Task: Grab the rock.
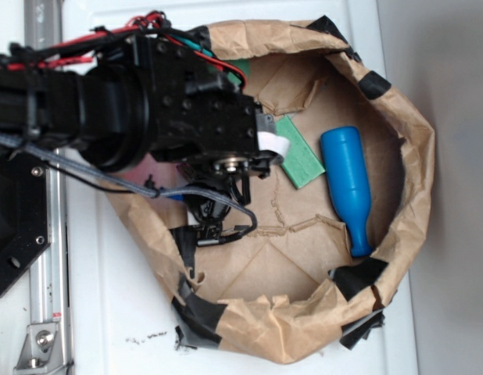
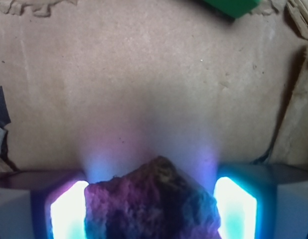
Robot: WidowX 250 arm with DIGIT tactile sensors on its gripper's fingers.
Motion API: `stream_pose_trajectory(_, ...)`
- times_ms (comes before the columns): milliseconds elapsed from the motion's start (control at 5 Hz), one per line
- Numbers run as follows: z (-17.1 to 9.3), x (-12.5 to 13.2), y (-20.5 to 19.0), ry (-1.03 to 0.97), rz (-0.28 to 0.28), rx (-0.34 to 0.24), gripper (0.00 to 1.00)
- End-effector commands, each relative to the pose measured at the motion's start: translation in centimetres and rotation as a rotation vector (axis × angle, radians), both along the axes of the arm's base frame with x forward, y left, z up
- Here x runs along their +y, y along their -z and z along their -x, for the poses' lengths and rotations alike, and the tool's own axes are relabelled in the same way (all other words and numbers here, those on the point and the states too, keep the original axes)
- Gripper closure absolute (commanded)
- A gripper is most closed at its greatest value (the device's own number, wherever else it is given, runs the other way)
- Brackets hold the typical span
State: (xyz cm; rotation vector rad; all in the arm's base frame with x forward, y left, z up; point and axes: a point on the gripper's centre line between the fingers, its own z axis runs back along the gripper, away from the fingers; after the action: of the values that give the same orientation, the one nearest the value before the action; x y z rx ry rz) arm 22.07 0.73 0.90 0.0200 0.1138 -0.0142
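Observation:
The rock (image 2: 155,196) is a dark brown jagged lump that fills the gap between the two lit pads in the wrist view. Its sides meet the left pad (image 2: 69,211) and the right pad (image 2: 237,208). My gripper (image 2: 152,219) is shut on it, just over the brown paper floor. In the exterior view the gripper (image 1: 214,225) reaches down inside the paper-walled pen, at its left side, under the black arm. The arm and fingers hide the rock there.
A crumpled brown paper wall (image 1: 413,133) patched with black tape rings the work area. A flat green block (image 1: 298,152) (image 2: 232,6) lies just right of the gripper. Farther right, a blue bottle-shaped toy (image 1: 349,187) lies near the wall.

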Motion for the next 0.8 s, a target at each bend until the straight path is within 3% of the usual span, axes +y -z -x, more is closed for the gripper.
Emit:
stream_pose_trajectory(0,-2.9,-3.2,-10.0,0.041,0.038,-0.245,1.00)
stream_pose_trajectory(200,-3.1,-4.1,-14.9,0.016,-0.011,-0.271,1.00)
stream_pose_trajectory(400,-1.7,-5.3,-17.4,0.020,-0.030,-0.233,1.00)
stream_pose_trajectory(600,-1.9,-6.0,-16.7,0.049,-0.081,-0.165,1.00)
